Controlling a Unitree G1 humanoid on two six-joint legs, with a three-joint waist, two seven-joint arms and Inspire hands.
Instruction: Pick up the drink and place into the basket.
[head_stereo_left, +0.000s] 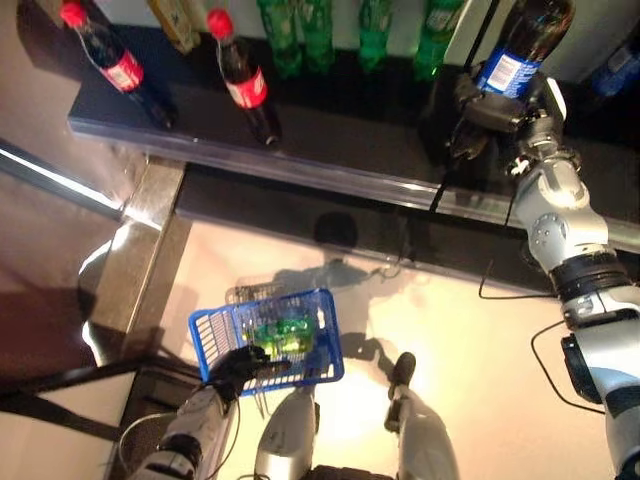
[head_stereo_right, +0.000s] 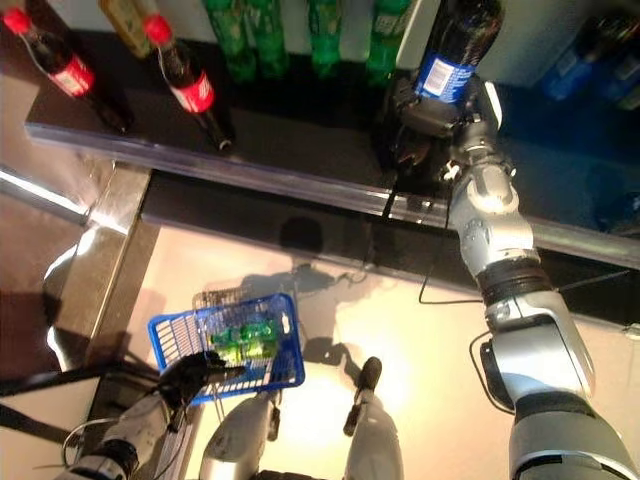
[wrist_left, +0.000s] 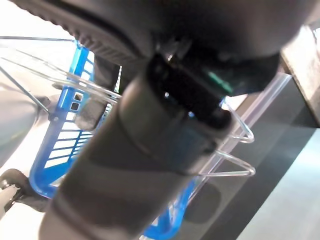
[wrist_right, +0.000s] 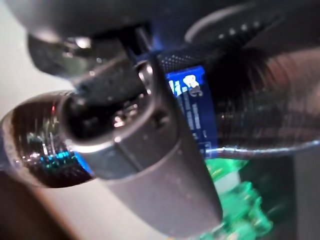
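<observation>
A dark cola bottle with a blue label (head_stereo_left: 520, 50) stands tilted at the back right of the black shelf (head_stereo_left: 330, 130). My right hand (head_stereo_left: 490, 112) is curled round its lower body, and in the right wrist view my fingers (wrist_right: 150, 165) wrap the bottle (wrist_right: 250, 115). Low down on the left hangs a blue plastic basket (head_stereo_left: 330, 345) with green bottles (head_stereo_left: 280, 332) inside. My left hand (head_stereo_left: 240, 365) is shut on its near rim, and the left wrist view shows the hand (wrist_left: 150, 130) against the basket (wrist_left: 60, 145) and its wire handle (wrist_left: 235, 145).
Two red-capped cola bottles (head_stereo_left: 110, 60) (head_stereo_left: 245, 85) stand on the shelf's left, with several green bottles (head_stereo_left: 300, 30) along the back and blue bottles (head_stereo_left: 610, 70) at the far right. A clear strip lines the shelf's front edge (head_stereo_left: 300, 175). A metal post (head_stereo_left: 150, 230) runs down the left.
</observation>
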